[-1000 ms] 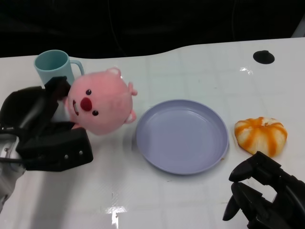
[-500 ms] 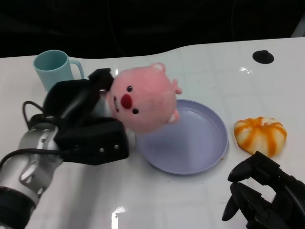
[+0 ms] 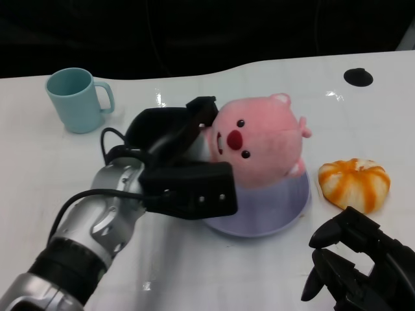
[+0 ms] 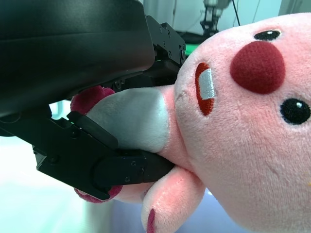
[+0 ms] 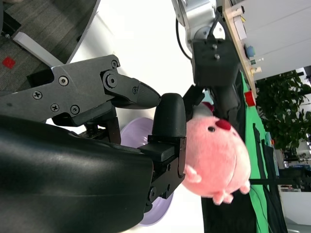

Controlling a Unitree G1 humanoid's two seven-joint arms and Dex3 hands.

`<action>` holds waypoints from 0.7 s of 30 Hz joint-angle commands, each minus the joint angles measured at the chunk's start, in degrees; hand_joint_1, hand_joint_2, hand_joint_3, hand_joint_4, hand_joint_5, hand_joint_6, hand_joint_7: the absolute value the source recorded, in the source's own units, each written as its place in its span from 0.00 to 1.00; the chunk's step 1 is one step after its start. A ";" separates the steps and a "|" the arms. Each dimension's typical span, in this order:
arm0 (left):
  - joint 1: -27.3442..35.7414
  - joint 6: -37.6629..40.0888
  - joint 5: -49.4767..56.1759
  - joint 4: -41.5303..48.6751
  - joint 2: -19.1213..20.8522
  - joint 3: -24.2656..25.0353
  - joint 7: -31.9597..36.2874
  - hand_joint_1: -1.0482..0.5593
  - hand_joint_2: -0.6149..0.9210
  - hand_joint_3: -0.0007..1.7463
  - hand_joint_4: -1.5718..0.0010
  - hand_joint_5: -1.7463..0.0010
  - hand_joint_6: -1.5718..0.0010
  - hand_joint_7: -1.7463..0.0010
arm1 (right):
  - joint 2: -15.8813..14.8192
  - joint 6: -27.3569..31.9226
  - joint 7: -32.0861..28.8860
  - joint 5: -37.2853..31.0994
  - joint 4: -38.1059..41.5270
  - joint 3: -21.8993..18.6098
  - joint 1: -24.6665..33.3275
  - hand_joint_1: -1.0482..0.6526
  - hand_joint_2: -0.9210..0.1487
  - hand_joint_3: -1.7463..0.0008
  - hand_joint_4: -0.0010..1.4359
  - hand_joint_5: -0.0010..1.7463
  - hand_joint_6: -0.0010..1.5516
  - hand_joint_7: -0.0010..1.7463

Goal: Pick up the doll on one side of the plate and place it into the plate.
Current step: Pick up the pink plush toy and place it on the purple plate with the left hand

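The doll (image 3: pixel 259 139) and the left hand (image 3: pixel 178 172) gripping it cover most of the plate (image 3: pixel 295 204), leaving a broad part of its floor and rim showing beyond the hand. The right hand (image 3: pixel 360 265) is cut off by the head view's lower edge. In the left wrist view the doll's far side runs out of frame.
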 commanded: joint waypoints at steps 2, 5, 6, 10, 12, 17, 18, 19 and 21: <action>-3.08 0.72 0.83 3.46 -1.06 -1.18 -0.48 0.51 0.72 0.63 0.42 0.00 0.54 0.00 | -0.82 -0.51 0.11 -0.38 -0.92 -0.07 0.45 0.40 0.00 0.66 0.38 1.00 0.25 0.96; -4.48 0.07 0.98 6.50 -2.39 -1.87 0.43 0.52 0.72 0.62 0.43 0.00 0.55 0.00 | -0.81 -0.80 0.23 -0.63 -0.83 0.15 0.47 0.40 0.00 0.66 0.39 1.00 0.25 0.96; -4.83 0.01 0.95 7.24 -2.69 -1.99 0.57 0.52 0.71 0.61 0.43 0.00 0.55 0.00 | -0.76 -0.84 0.26 -0.71 -0.83 0.20 0.49 0.40 0.00 0.66 0.39 1.00 0.25 0.96; -6.07 -0.18 0.44 9.50 -3.65 -2.11 0.39 0.53 0.72 0.58 0.43 0.00 0.55 0.00 | -0.64 -0.54 -0.06 -1.10 -1.35 0.51 0.67 0.40 0.00 0.66 0.39 1.00 0.25 0.96; -6.38 -1.09 -0.26 10.30 -3.86 -1.79 0.29 0.53 0.72 0.56 0.44 0.00 0.56 0.04 | -0.57 -0.62 -0.07 -1.10 -1.38 0.59 0.74 0.40 0.00 0.66 0.39 1.00 0.25 0.96; -6.39 -1.79 -2.50 9.77 -3.71 -0.98 -2.92 0.52 0.84 0.35 0.53 0.02 0.41 0.77 | -0.71 -0.84 0.31 -0.87 -1.33 0.52 0.75 0.40 0.00 0.66 0.39 1.00 0.26 0.96; -6.37 -2.10 -2.69 9.39 -3.29 -1.16 -4.07 0.50 0.89 0.28 0.60 0.16 0.46 0.85 | -0.76 -0.93 0.48 -0.78 -1.26 0.46 0.73 0.40 0.00 0.66 0.39 1.00 0.26 0.96; -6.39 -2.33 -2.66 9.05 -2.88 -1.44 -4.98 0.46 0.95 0.19 0.65 0.37 0.53 0.93 | -0.80 -1.00 0.61 -0.71 -1.19 0.41 0.72 0.39 0.00 0.66 0.39 1.00 0.26 0.96; -6.38 -2.16 -2.08 8.16 -2.16 -2.05 -6.57 0.40 0.99 0.14 0.70 0.57 0.61 0.98 | -0.85 -1.09 0.85 -0.68 -1.05 0.27 0.70 0.39 0.00 0.66 0.39 1.00 0.26 0.96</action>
